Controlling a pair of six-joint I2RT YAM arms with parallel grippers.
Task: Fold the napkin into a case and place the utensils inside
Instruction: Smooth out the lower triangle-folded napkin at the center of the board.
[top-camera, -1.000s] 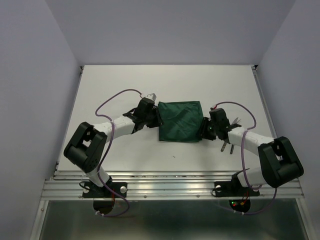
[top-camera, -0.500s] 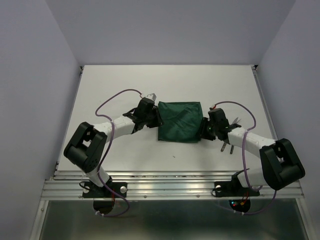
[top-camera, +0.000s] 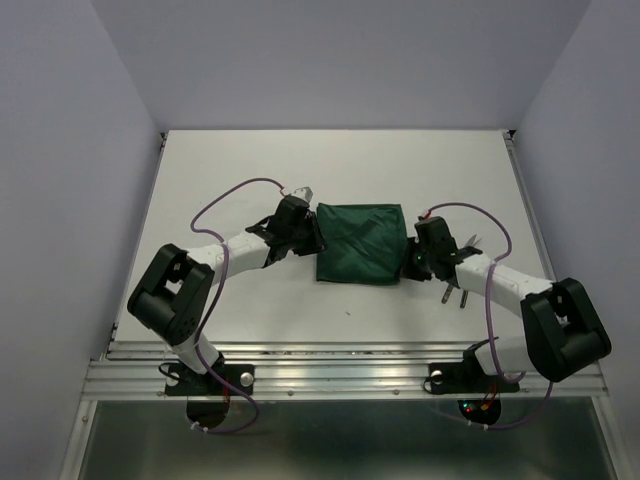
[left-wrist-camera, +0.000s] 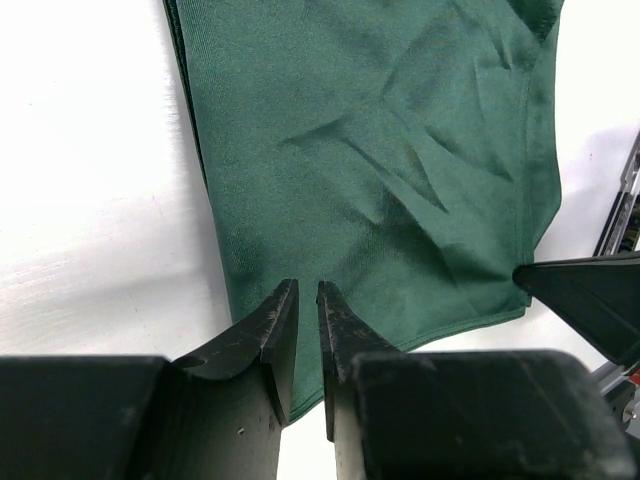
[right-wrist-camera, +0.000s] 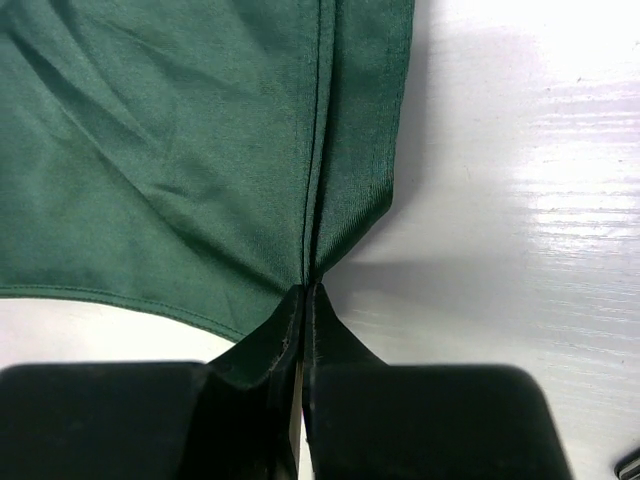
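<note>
The dark green napkin (top-camera: 360, 243) lies folded flat at mid-table, with creases across it (left-wrist-camera: 400, 150). My left gripper (top-camera: 312, 232) is at its left edge, fingertips just above the cloth (left-wrist-camera: 308, 290) with a narrow gap and nothing pinched between them. My right gripper (top-camera: 410, 262) is at the napkin's right edge, shut on a raised fold of the green cloth (right-wrist-camera: 308, 290). The utensils (top-camera: 455, 293) lie on the table under the right forearm, dark handles showing near and tines (top-camera: 475, 240) beyond the arm.
The white table (top-camera: 250, 160) has metal rails along its left and right sides and a railed front edge (top-camera: 340, 365). Purple cables loop above both wrists. The right gripper's dark finger (left-wrist-camera: 590, 300) shows at the right of the left wrist view.
The right gripper has shut on the napkin's right edge and edged slightly left. The left arm and the napkin's left side have not moved.
</note>
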